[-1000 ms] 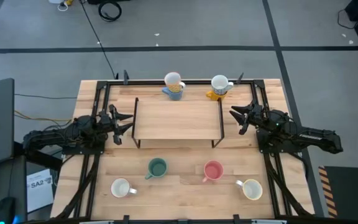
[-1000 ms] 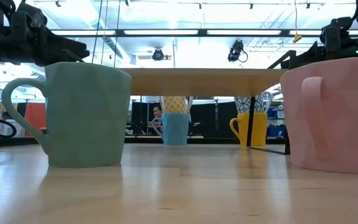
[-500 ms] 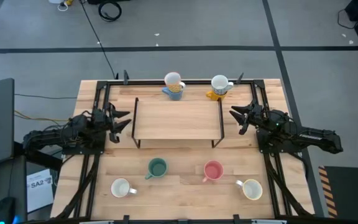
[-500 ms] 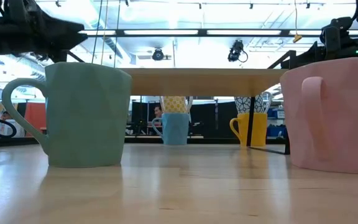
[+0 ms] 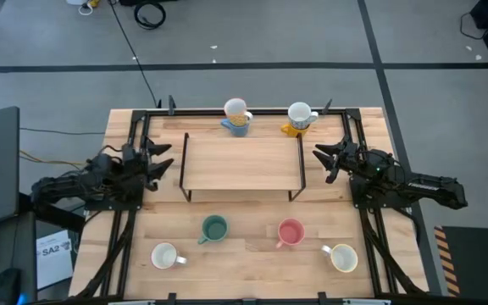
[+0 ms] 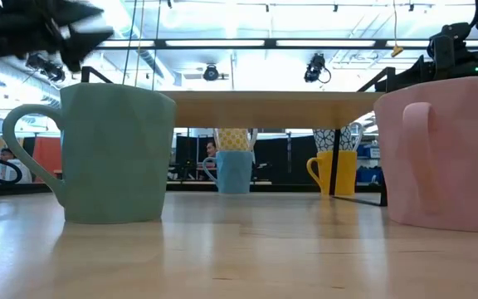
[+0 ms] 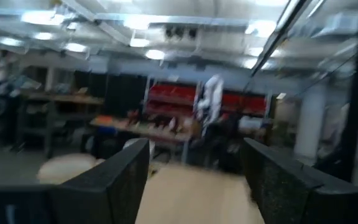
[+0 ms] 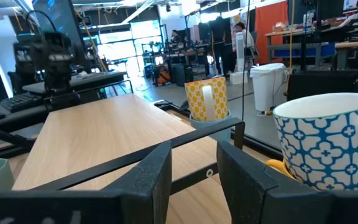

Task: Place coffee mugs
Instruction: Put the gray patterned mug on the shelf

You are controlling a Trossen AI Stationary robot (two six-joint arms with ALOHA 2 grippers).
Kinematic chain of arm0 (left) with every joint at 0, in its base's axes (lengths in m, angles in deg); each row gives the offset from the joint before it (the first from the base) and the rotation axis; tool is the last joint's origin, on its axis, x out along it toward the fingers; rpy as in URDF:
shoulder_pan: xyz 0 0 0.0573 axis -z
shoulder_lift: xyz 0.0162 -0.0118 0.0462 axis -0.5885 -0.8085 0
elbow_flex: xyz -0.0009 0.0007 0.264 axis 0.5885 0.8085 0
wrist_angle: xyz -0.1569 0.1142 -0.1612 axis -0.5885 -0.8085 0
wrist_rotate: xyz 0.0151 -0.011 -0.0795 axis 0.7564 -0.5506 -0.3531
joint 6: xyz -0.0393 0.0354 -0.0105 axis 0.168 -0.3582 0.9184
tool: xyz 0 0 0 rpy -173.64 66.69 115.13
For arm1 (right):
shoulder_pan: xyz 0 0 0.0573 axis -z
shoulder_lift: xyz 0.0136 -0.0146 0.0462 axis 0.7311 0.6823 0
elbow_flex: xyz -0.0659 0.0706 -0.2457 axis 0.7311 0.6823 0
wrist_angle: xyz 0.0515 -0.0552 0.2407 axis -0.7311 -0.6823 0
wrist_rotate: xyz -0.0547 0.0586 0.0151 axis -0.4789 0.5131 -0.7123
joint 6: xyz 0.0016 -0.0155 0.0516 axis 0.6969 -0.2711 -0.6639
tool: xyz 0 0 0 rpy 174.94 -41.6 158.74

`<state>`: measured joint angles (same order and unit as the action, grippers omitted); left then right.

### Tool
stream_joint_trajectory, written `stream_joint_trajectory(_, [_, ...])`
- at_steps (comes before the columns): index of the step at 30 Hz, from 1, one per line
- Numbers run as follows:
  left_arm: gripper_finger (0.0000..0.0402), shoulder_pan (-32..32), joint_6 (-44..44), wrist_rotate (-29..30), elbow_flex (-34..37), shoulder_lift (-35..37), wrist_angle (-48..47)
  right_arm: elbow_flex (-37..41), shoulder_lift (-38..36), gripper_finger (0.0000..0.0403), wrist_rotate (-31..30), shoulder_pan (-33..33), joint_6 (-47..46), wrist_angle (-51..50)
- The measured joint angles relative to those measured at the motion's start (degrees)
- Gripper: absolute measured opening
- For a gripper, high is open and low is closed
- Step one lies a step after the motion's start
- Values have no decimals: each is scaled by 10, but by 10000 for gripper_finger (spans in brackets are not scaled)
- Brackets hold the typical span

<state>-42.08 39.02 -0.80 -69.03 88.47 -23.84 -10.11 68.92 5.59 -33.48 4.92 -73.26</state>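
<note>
Left hand & right hand both hung open & empty either side of the raised shelf, prob. waiting to pick. Mugs on worktop: green mug, pink mug near front; two stacked pairs behind shelf.

Bright overhead light (blurred left wrist view)

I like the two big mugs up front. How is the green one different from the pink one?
The dark green ceramic mug stands left of the pink ceramic mug. In the low view, the green mug's handle loops out to its side, while the pink mug's handle faces the camera. Both stand upright on the wooden table, open and untouched.
</note>
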Motion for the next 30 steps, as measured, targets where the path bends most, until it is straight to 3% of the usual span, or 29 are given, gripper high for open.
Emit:
stream_joint_trajectory(7, [263,43,0,-4,-123,-105,-77,0,0,133,0,0,0,0])
stream_joint_trajectory(19, [263,165,4,-7,-379,-376,-390,0,0,133,0,0,0,0])
stream_joint_trajectory(25, [263,261,98,-26,-482,-475,-546,0,0,133,0,0,0,0])
stream_joint_trajectory(30, [263,341,233,-31,-525,-537,-628,0,0,133,0,0,0,0])
